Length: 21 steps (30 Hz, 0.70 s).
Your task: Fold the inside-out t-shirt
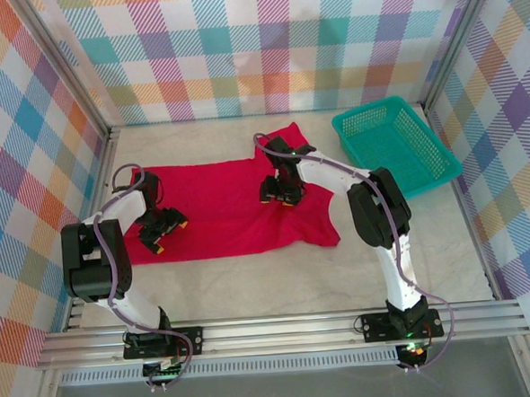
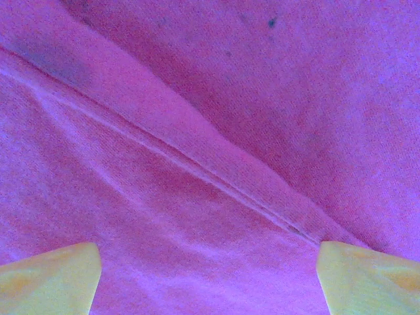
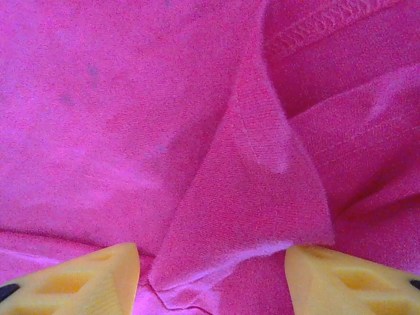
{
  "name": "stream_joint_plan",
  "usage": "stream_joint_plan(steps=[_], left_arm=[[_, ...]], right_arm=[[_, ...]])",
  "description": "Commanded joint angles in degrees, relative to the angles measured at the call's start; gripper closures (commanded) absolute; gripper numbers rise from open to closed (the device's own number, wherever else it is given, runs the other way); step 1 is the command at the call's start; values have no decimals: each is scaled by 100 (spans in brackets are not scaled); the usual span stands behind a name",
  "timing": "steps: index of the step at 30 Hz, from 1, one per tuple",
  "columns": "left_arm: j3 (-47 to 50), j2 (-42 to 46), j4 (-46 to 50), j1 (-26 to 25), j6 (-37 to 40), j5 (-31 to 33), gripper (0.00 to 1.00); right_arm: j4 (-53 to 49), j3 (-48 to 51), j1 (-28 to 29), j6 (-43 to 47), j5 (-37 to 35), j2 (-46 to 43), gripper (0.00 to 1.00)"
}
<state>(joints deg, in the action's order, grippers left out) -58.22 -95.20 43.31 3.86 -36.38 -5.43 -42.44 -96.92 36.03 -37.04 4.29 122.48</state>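
Now we see the inside-out t-shirt (image 1: 230,210) spread on the table (image 1: 279,279), its long axis running left to right. Our left tool (image 1: 166,233) hovers wide over its left end. Our right tool (image 1: 279,196), jaws apart, straddles a raised flap (image 3: 256,197) right of centre, so the right arm seems nearer the fold.
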Motion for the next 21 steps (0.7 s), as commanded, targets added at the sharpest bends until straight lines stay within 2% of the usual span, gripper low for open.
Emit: stream_joint_plan(steps=[1, 4, 10, 21], left_arm=[[67, 7, 142, 10, 98, 75, 14], [65, 0, 126, 9, 97, 78, 14], [21, -60, 88, 5, 76, 16, 14], [161, 47, 33, 9, 63, 25, 14]], right_arm=[[-327, -106, -8, -14, -105, 76, 39], [-287, 22, -8, -28, -97, 11, 38], [-13, 263, -8, -71, -19, -76, 30], [-70, -950, 53, -229, 299, 559, 31]])
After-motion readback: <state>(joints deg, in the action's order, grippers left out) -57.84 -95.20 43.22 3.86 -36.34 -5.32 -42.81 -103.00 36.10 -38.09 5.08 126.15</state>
